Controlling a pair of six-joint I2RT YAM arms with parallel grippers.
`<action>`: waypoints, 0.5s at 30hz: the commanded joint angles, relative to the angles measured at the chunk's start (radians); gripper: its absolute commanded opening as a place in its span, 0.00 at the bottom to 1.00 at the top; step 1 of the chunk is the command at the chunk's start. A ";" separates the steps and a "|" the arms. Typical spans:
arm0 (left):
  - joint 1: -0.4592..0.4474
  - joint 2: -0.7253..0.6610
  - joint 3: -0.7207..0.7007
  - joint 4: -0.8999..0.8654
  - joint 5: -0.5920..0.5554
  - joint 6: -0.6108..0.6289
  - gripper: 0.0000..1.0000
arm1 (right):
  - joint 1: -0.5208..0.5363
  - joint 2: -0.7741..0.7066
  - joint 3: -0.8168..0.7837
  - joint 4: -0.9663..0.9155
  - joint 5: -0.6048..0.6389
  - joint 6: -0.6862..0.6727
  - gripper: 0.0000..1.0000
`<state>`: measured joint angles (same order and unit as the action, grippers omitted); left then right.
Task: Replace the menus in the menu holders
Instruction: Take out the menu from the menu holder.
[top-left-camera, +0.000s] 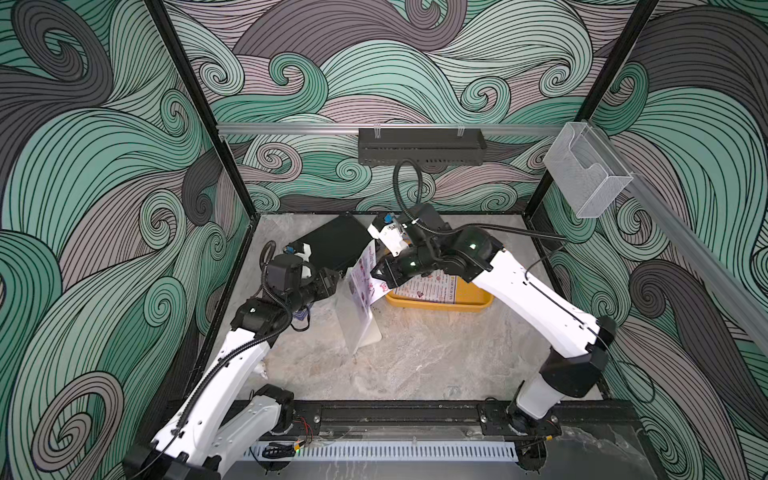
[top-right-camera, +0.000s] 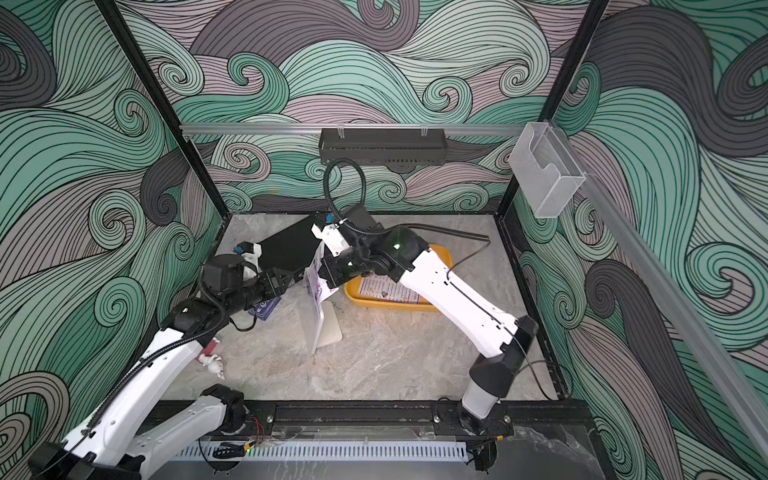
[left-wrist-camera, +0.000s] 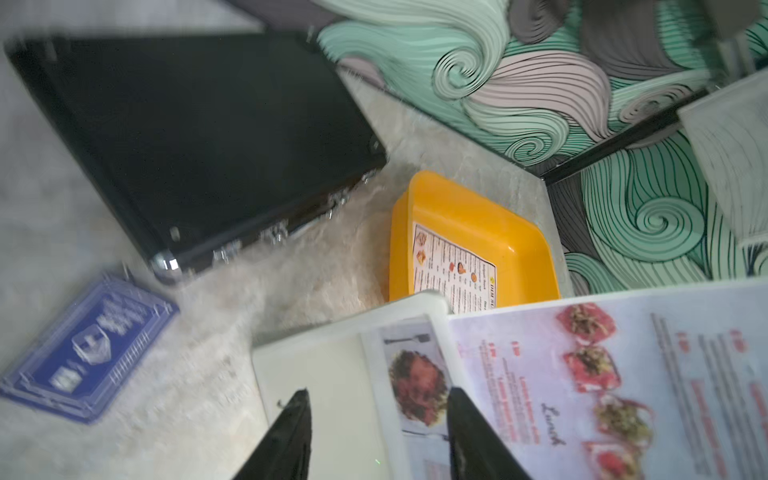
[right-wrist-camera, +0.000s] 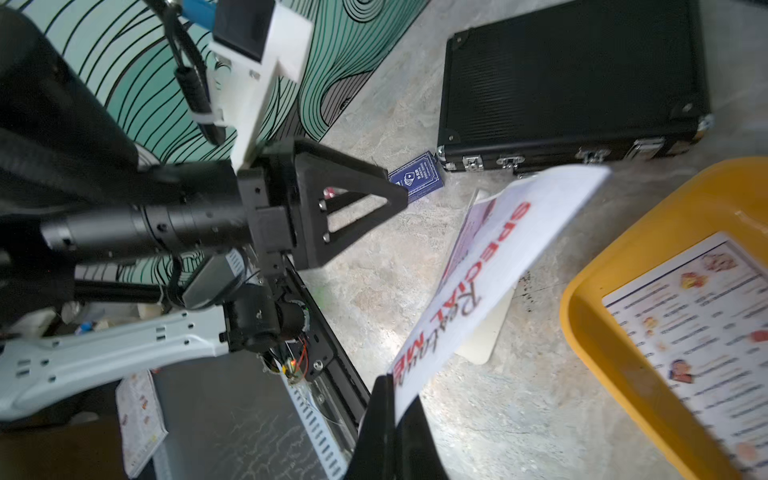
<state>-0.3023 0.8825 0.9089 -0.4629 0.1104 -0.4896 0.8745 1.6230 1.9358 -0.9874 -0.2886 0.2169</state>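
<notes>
The right gripper (right-wrist-camera: 392, 386) is clamped on an edge of the pink menu (right-wrist-camera: 498, 257), which sticks partly out of the clear menu holder (top-left-camera: 358, 328). The left gripper (left-wrist-camera: 378, 392) has its jaws apart just beside the holder. The 2nd menu (top-left-camera: 432, 289) lies in a yellow tray (top-left-camera: 478, 301) near the holder.

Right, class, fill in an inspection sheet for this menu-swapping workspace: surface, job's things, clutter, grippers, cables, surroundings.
Surface: marble-look tabletop, a few dark specks near the stand.
Job's things: pinkish menu partly in the upright clear stand; Dim Sum Inn menu flat in the yellow tray.
Clutter: black case, blue card, small white figure.
Grippers: right gripper shut on the pinkish menu's end; left gripper open, astride the stand's edge.
Cables: black hose loops above the right gripper; thin cable hangs near the tray.
Surroundings: swirl-patterned walls, black rack, clear wall box.
</notes>
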 joint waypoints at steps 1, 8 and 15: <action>0.000 -0.063 0.067 0.103 -0.036 0.326 0.59 | -0.018 -0.134 -0.024 -0.075 0.019 -0.237 0.00; 0.000 -0.072 0.161 0.135 0.434 0.871 0.77 | -0.020 -0.356 -0.238 -0.033 0.096 -0.611 0.00; -0.010 0.126 0.400 -0.094 0.900 1.031 0.93 | -0.020 -0.474 -0.360 0.008 0.039 -0.795 0.00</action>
<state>-0.3038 0.9493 1.2407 -0.4347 0.7227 0.4026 0.8543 1.1728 1.5837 -1.0100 -0.2428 -0.4595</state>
